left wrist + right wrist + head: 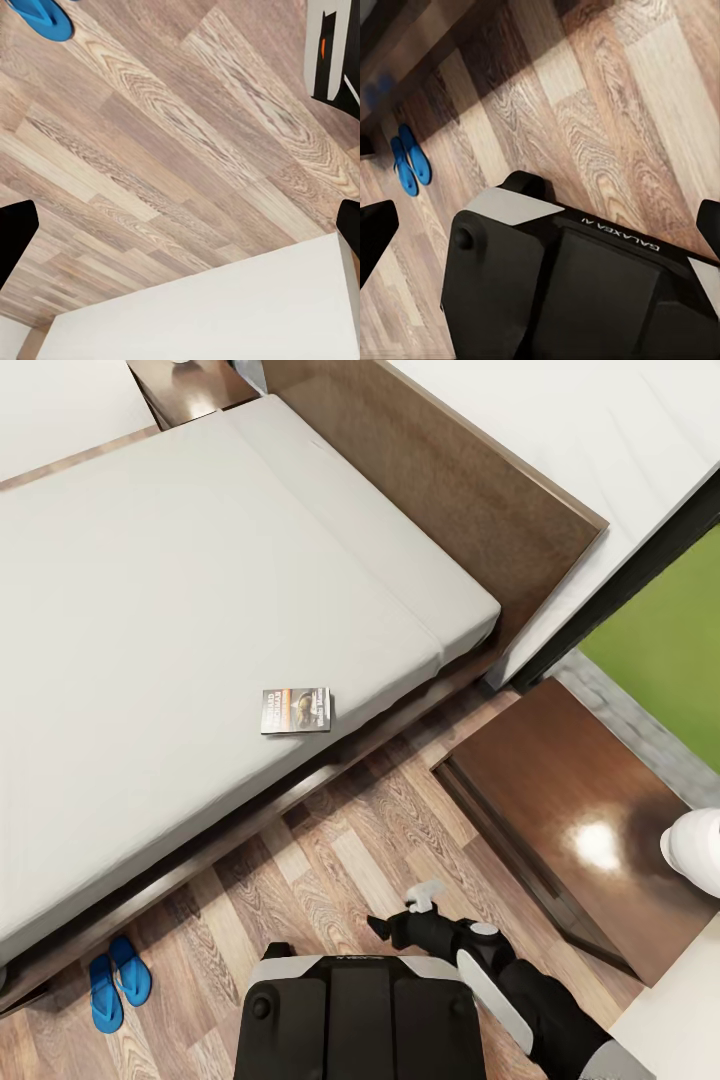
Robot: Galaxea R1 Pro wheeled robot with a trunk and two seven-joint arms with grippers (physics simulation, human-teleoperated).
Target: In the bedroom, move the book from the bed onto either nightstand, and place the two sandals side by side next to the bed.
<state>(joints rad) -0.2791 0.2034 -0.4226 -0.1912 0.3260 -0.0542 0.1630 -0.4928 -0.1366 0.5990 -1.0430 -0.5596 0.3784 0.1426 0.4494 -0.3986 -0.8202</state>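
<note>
Head view, looking down over the bed (180,600): light grey mattress on a dark brown frame, headboard (440,490) running along the white wall. The book (296,710) lay flat on the mattress close to the near edge, cover up, nothing touching it.

The two sandals (118,982) sat on the wood-plank floor (330,860) just beside the bed frame, side by side and almost touching, toes pointing roughly the same way. The right wrist view picked them up too (411,163), by the shadowed base of the bed; one blue tip showed in the left wrist view (45,19).

One nightstand (560,810) stood right of the bed by the black-framed window, glossy top with a white rounded object (695,850) at its far edge. A second nightstand (185,385) showed at the far side of the bed.

Right claw (420,905) hung low over the floor in front of the robot's trunk (360,1015), between bed and near nightstand, holding nothing; its fingertips were spread wide. Left claw (180,232): dark fingertips (15,236) at opposite edges of its wrist view, spread wide, empty, over bare floor.
</note>
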